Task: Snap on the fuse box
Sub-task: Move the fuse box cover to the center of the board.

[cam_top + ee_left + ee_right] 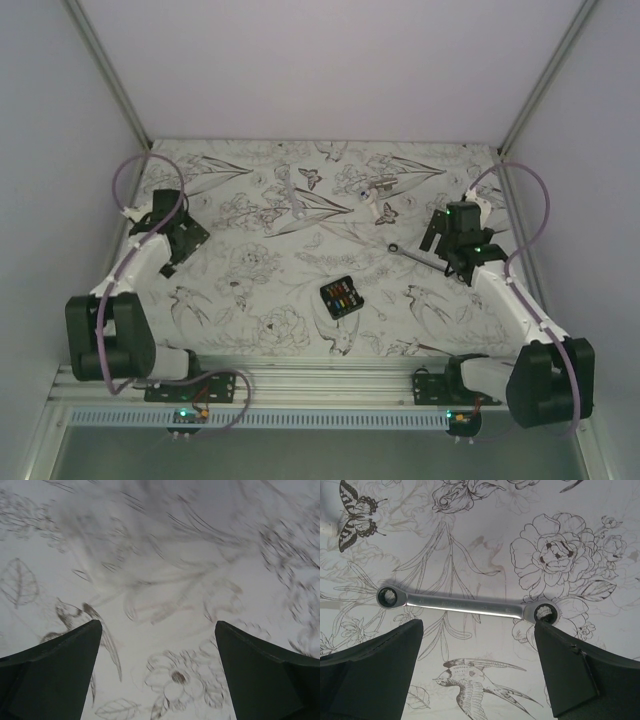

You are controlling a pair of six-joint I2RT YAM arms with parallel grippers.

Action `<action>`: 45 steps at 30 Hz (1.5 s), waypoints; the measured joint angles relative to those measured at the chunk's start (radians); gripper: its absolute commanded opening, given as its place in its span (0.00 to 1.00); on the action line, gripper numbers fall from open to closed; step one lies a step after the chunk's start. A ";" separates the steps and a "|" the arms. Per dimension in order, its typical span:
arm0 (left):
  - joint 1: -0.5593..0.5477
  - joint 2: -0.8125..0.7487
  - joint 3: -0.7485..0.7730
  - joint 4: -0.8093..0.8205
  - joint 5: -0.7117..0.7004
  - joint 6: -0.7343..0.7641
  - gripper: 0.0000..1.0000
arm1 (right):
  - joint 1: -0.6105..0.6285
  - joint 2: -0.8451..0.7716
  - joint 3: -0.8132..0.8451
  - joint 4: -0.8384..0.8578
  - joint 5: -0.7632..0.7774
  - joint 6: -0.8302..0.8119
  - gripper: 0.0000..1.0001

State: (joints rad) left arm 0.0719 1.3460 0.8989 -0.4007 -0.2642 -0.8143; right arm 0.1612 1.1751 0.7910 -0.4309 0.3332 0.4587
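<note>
Two arms reach over a worktop point(230, 330) covered in a black-and-white print of flowers, birds and butterflies.

1. Fuse box. The fuse box point(340, 297) lies flat on the worktop in the lower centre of the overhead view, between the two arms and well apart from both. Its face is turned upward and shows rows of small red, yellow and blue fuses. Nothing touches it.

2. Left arm. The left end effector point(178, 235) sits at the left of the overhead view, over bare printed worktop. In the left wrist view its fingers point(60, 670) are spread wide. Only the blurred print shows between them, and nothing is held.

3. Right arm. The right end effector point(447, 240) sits at the right of the overhead view, with the wrench point(412, 254) on the worktop just to its lower left. In the right wrist view the wrench lies flat and crosswise in the middle of the frame, a ring end at each side. The fingers are spread wide and grip nothing. The fingertip at the right of that frame overlaps one ring end of the wrench; whether they touch cannot be told.

4. Other items. Small white parts point(383, 197) lie in the upper centre of the overhead view, well apart from the fuse box.
</note>
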 measured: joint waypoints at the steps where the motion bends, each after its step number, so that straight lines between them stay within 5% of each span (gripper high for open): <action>1: 0.035 0.039 0.010 -0.001 -0.006 -0.001 1.00 | 0.000 0.009 0.000 0.017 -0.002 -0.005 1.00; 14: 0.134 0.293 0.212 -0.068 -0.178 -0.011 1.00 | -0.003 0.113 -0.013 0.130 -0.063 -0.057 1.00; 27: 0.248 0.496 0.335 -0.066 0.024 0.084 0.93 | -0.010 0.127 -0.047 0.175 -0.139 -0.085 0.99; 34: 0.195 0.491 0.332 -0.074 0.071 0.121 0.93 | -0.010 0.115 -0.059 0.190 -0.185 -0.085 1.00; 45: -0.050 0.380 0.282 -0.133 0.076 0.115 0.95 | -0.012 0.079 -0.065 0.203 -0.258 -0.085 1.00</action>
State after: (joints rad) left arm 0.0219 1.7256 1.1805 -0.5339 -0.1883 -0.6991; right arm 0.1490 1.2541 0.7258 -0.2279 0.0753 0.3740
